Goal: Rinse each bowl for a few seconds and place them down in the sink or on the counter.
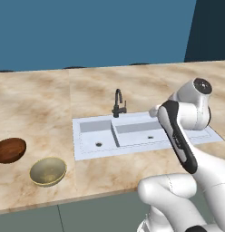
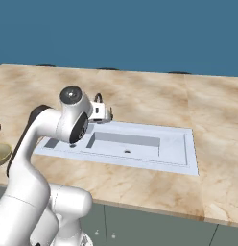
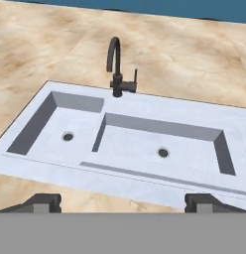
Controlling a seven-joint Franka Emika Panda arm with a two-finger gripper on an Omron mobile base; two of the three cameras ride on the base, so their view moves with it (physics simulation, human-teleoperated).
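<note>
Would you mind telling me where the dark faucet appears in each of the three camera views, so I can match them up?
Left base view: the faucet stands just above centre, behind the sink.
Right base view: the faucet is left of centre, mostly hidden behind the arm.
Hand view: the faucet rises upper centre, behind the divider between the basins.
Shared landmark: the white two-basin sink.

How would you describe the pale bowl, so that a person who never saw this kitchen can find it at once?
Start at the white rectangular two-basin sink set in the wide beige marble-patterned counter and look to its left, near the front edge. Two small round bowls sit there side by side. The one you want is the pale olive-gold bowl with a dull sheen, nearer the sink and the edge than the dark reddish-brown wood-like bowl.
</note>
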